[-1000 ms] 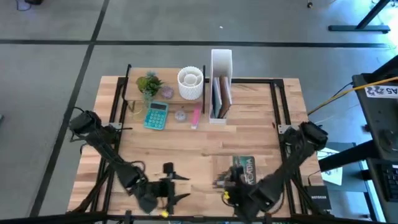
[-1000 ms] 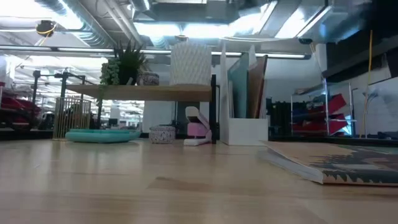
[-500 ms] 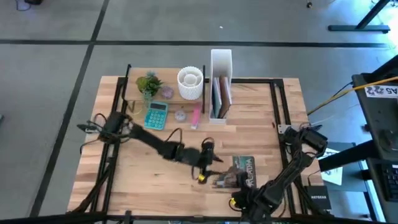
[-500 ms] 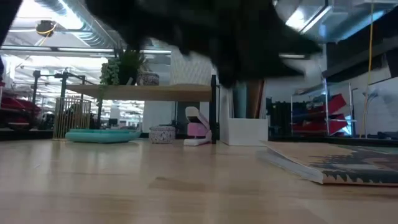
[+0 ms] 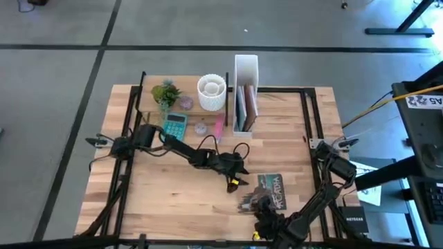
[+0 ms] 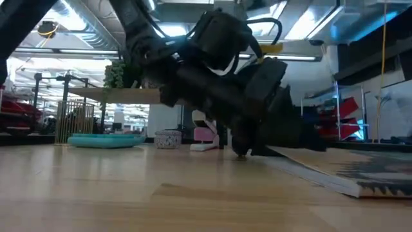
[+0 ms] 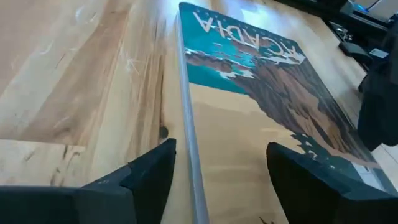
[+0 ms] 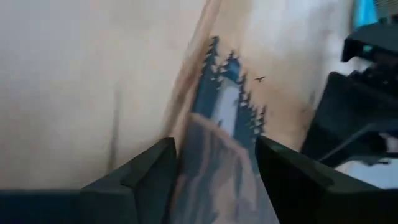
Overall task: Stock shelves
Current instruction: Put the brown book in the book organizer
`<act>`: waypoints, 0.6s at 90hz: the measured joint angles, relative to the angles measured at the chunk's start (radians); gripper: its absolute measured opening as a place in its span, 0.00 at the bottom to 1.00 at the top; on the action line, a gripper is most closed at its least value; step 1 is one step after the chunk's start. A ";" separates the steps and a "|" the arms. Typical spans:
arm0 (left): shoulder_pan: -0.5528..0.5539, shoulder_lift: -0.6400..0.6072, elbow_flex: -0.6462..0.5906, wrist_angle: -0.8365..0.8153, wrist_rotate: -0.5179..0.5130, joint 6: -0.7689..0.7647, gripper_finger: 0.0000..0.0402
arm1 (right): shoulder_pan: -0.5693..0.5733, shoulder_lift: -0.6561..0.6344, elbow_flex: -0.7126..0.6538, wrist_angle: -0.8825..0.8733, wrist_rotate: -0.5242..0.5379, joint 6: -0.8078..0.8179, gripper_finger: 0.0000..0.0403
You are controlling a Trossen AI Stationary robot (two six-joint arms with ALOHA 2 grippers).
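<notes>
While the flat teal-and-brown "Acadia" book (image 5: 270,191) lies on the tabletop (image 5: 173,187), the left gripper (image 5: 235,181), jaws spread, sits just at its nine o'clock edge; the right gripper (image 5: 257,211), also parted, straddles its six o'clock end; the light-wood shelves (image 5: 187,104) stand well apart toward eleven o'clock.

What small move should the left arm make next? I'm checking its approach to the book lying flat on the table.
Probably ease the left gripper forward and down, so its open fingers straddle the book's page edge. The book lies flat, the fingers sit either side of that edge, nothing gripped. The right gripper hovers open at the book's other end.
</notes>
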 joint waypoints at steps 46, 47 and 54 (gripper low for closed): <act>-0.038 0.000 -0.005 -0.077 -0.009 -0.063 0.59 | 0.001 0.028 0.184 -0.418 0.064 0.179 0.53; -0.039 -0.001 -0.005 -0.077 -0.008 -0.064 0.59 | 0.001 0.028 0.186 -0.426 0.064 0.183 0.53; -0.040 -0.001 -0.005 -0.079 -0.003 -0.068 0.59 | 0.001 0.028 0.202 -0.461 0.066 0.234 0.53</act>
